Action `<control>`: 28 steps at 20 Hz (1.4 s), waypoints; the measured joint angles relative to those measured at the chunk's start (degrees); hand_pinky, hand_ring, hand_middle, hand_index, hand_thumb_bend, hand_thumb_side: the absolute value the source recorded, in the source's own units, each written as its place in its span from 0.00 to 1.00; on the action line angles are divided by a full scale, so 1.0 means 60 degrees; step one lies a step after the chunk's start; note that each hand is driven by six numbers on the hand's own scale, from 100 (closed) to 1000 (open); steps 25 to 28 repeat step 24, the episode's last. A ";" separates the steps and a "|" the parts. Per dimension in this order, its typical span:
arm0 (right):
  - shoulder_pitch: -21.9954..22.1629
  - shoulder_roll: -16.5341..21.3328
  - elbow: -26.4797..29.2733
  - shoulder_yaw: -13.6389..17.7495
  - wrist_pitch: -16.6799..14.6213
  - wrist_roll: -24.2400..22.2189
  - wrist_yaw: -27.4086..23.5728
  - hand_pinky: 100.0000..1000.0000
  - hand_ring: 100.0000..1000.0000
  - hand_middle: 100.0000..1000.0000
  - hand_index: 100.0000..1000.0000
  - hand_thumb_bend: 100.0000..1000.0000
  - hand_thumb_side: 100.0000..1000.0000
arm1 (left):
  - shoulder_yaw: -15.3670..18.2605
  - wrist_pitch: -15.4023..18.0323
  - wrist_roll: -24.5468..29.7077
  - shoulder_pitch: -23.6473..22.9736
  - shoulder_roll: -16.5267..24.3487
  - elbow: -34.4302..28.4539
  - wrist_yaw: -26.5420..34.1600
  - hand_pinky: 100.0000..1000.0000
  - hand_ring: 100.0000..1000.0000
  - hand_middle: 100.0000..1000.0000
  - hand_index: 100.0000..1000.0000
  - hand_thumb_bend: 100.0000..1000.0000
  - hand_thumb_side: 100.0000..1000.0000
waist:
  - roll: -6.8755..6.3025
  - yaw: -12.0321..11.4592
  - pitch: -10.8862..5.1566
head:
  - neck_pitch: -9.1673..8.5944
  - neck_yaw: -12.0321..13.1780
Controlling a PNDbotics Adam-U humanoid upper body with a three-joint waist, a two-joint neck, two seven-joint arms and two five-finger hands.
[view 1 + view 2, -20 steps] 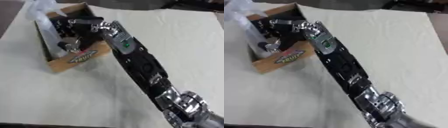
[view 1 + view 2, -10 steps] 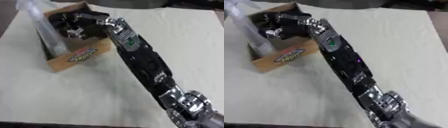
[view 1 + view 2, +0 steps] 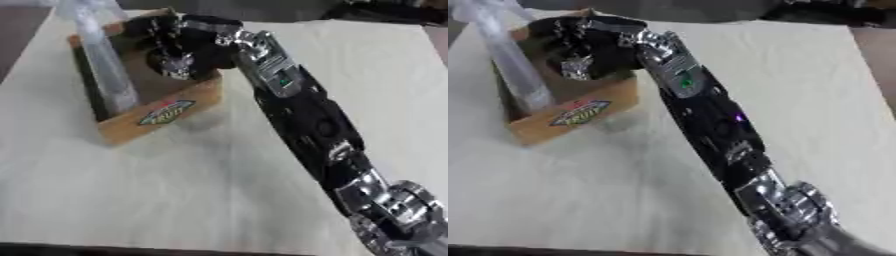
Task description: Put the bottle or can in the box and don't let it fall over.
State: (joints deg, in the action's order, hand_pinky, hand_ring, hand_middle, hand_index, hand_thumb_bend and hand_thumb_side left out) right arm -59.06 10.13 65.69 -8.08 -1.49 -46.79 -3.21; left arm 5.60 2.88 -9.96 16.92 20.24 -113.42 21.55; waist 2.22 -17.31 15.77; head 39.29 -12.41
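Observation:
A clear plastic bottle (image 3: 105,65) stands in the left part of the brown cardboard box (image 3: 162,114) at the upper left, leaning slightly against the box's left wall. My right hand (image 3: 175,42) hangs over the right part of the box, on an arm that reaches in from the lower right. Its fingers point sideways, relaxed, with nothing between them. A gap of bare box floor separates the hand from the bottle. The left hand shows in neither view.
The box has a printed label (image 3: 164,112) on its near wall and sits on a pale cloth-covered table (image 3: 131,195). My black and silver right arm (image 3: 306,120) crosses the table diagonally. Dark floor shows past the far edge.
My right hand has shifted slightly over the right side of the box. The bottle stays standing at the left.

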 measured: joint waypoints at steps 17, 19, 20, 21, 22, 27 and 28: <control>0.2376 0.2438 0.3568 0.0847 0.0694 0.1311 -0.2602 1.00 1.00 1.00 1.00 0.00 0.00 | 0.0194 -0.0003 -0.0231 -0.0701 0.0222 0.0000 -0.0280 1.00 1.00 0.92 0.88 0.32 0.82 | -0.0049 0.0888 -0.0202 | 0.0326 0.1037; 0.2747 0.2618 0.4014 0.1012 0.0856 0.1549 -0.2879 1.00 1.00 1.00 1.00 0.00 0.00 | 0.0226 -0.0009 -0.0259 -0.0788 0.0247 0.0000 -0.0334 1.00 1.00 0.92 0.88 0.32 0.82 | -0.0053 0.0998 -0.0208 | 0.0329 0.1118; 0.2941 0.2675 0.4220 0.1097 0.0950 0.1662 -0.2965 1.00 1.00 1.00 1.00 0.00 0.00 | 0.0229 -0.0009 -0.0268 -0.0842 0.0248 0.0000 -0.0349 1.00 1.00 0.92 0.88 0.32 0.82 | -0.0054 0.1060 -0.0211 | 0.0333 0.1166; 0.3144 0.2717 0.4388 0.1174 0.1058 0.1770 -0.2991 1.00 1.00 1.00 1.00 0.00 0.00 | 0.0230 -0.0010 -0.0274 -0.0896 0.0249 0.0000 -0.0372 1.00 1.00 0.92 0.88 0.31 0.82 | -0.0056 0.1122 -0.0220 | 0.0357 0.1218; 0.3361 0.2731 0.4557 0.1271 0.1158 0.1890 -0.2987 1.00 1.00 1.00 1.00 0.00 0.00 | 0.0232 -0.0017 -0.0283 -0.0945 0.0249 0.0000 -0.0400 1.00 1.00 0.92 0.88 0.31 0.81 | -0.0061 0.1181 -0.0232 | 0.0384 0.1266; 0.3801 0.2728 0.4882 0.1491 0.1344 0.2233 -0.2865 1.00 1.00 1.00 1.00 0.00 0.00 | 0.0239 -0.0035 -0.0301 -0.1040 0.0250 0.0000 -0.0442 1.00 1.00 0.92 0.88 0.31 0.80 | -0.0081 0.1294 -0.0261 | 0.0411 0.1376; 0.3801 0.2728 0.4882 0.1491 0.1344 0.2233 -0.2865 1.00 1.00 1.00 1.00 0.00 0.00 | 0.0239 -0.0035 -0.0301 -0.1040 0.0250 0.0000 -0.0442 1.00 1.00 0.92 0.88 0.31 0.80 | -0.0081 0.1294 -0.0261 | 0.0411 0.1376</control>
